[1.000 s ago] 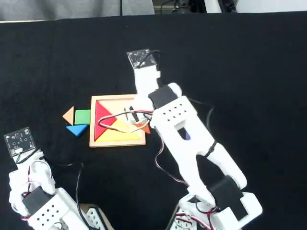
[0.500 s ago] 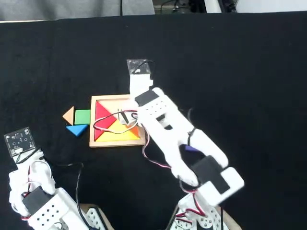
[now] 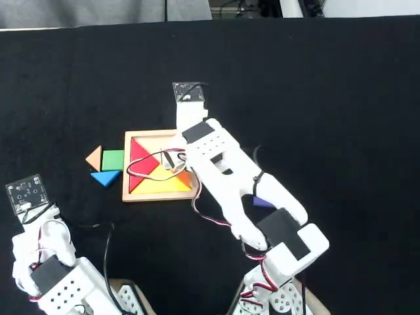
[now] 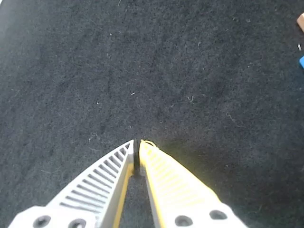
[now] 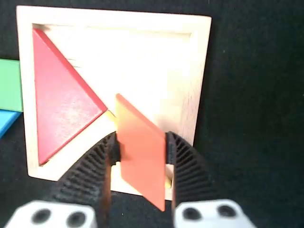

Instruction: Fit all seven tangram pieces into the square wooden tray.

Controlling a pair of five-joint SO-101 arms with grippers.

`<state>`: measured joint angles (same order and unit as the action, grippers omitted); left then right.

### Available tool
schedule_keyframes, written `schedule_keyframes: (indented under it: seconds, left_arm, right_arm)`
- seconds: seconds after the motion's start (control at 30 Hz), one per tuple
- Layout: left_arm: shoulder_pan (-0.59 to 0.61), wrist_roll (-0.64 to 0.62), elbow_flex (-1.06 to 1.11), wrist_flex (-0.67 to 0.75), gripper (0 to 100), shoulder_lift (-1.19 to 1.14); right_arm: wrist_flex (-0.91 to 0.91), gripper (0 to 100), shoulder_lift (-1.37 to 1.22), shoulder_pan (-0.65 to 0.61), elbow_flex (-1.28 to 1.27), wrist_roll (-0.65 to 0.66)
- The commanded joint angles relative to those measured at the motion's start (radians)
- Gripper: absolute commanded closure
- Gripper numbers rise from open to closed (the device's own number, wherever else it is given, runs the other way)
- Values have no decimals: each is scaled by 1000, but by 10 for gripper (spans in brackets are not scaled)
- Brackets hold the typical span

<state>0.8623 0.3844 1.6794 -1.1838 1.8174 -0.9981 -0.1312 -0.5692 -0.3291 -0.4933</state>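
The square wooden tray [image 5: 114, 17] [image 3: 157, 134] holds a red triangle [image 5: 64, 104] [image 3: 140, 159] on one side and a yellow triangle [image 3: 167, 184] along its near side. My right gripper [image 5: 141, 137] [image 3: 176, 160] hangs over the tray, shut on an orange parallelogram [image 5: 142, 159] held tilted above the yellow triangle. A tan triangle [image 3: 95, 158], a green square [image 3: 113, 159] [image 5: 9, 84] and a blue triangle [image 3: 105, 177] [image 5: 4, 122] lie just left of the tray. A purple piece [image 3: 262, 202] lies under the right arm. My left gripper [image 4: 137, 142] is shut with nothing in it, over bare cloth.
Black cloth covers the whole table. The left arm [image 3: 39, 262] sits folded at the near left corner. The right arm's body [image 3: 236, 184] stretches from the near edge across the tray's right rim. Open cloth lies behind and right of the tray.
The right arm has swung left and lowered, carrying the orange parallelogram farther over the tray. The purple piece now shows from under it. The left arm has stayed still.
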Motion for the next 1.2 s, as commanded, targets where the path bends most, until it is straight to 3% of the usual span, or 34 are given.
schedule_keyframes:
  seconds: [0.0,0.33,0.53,0.77,0.97,1.17]
  left_arm:
    - [-13,9,19,15,970,9]
    - [-13,9,19,15,970,9]
    - [-13,9,19,15,970,9]
    - [-13,9,19,15,970,9]
    - [-13,9,19,15,970,9]
    - [-13,9,19,15,970,9]
  right_arm:
    - [5,904,8,-6,56,-8]
    - [5,900,8,-6,56,-6]
    - [3,899,8,-6,56,104]
    - [3,898,8,-6,56,107]
    - [9,796,8,-6,39,101]
    - [14,786,10,-9,35,101]
